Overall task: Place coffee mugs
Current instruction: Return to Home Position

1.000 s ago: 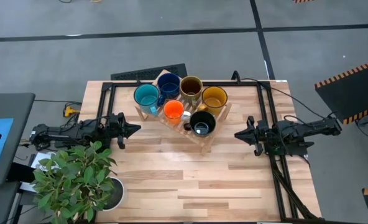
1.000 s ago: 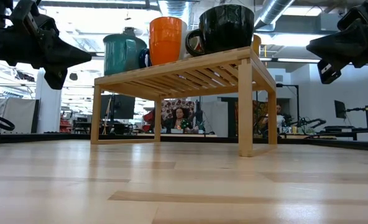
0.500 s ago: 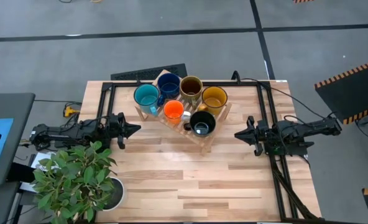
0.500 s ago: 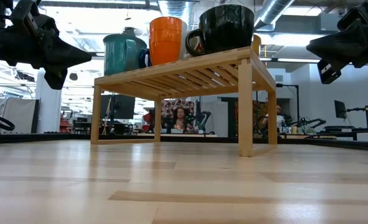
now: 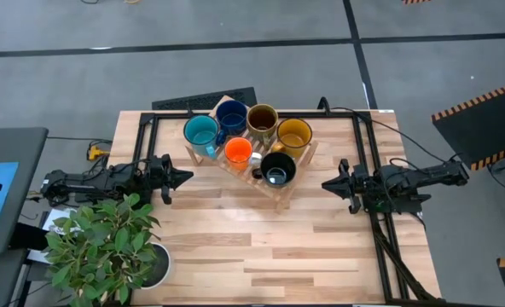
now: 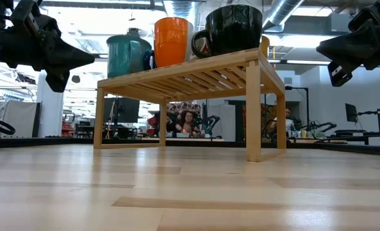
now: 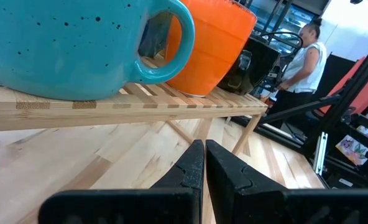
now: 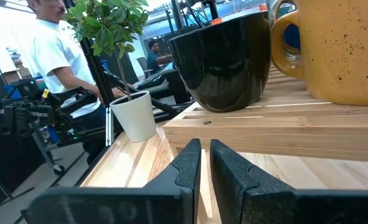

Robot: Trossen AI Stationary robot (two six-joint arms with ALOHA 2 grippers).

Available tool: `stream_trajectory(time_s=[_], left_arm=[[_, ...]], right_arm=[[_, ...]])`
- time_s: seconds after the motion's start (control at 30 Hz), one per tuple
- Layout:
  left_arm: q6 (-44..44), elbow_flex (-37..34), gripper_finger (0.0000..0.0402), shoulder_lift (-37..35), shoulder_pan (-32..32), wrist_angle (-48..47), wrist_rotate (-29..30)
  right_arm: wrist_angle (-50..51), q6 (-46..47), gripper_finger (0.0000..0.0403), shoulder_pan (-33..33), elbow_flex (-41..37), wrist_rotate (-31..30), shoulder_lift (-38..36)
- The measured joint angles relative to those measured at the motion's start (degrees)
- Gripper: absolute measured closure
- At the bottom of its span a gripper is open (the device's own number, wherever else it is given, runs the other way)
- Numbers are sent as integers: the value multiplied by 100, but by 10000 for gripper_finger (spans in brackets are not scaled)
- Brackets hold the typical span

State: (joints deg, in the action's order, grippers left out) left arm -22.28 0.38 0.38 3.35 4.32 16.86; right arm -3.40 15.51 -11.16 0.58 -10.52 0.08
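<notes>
Six mugs stand upright on a slatted wooden rack [image 5: 287,183] at the table's far middle: teal [image 5: 201,134], dark blue [image 5: 231,115], brown-olive [image 5: 262,119], yellow [image 5: 293,136], orange [image 5: 238,153] and black [image 5: 277,168]. My left gripper [image 5: 187,177] is shut and empty, left of the rack, above the table; its wrist view shows the teal mug [image 7: 66,43] and orange mug [image 7: 218,43]. My right gripper [image 5: 327,183] is slightly open and empty, right of the rack; its wrist view shows the black mug [image 8: 227,62] and yellow mug [image 8: 342,46].
A leafy plant in a white pot [image 5: 107,243] stands at the table's near left corner. A black frame [image 5: 368,153] runs along the table's edges. People show in the room beyond the table [image 8: 53,50]. Bare tabletop lies near of the rack [image 5: 269,247].
</notes>
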Motion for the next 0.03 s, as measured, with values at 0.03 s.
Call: stream_trajectory(time_s=[0.03], left_arm=[[0,0,401,0,-2,0,0]], right_arm=[[0,0,339,0,0,0,0]])
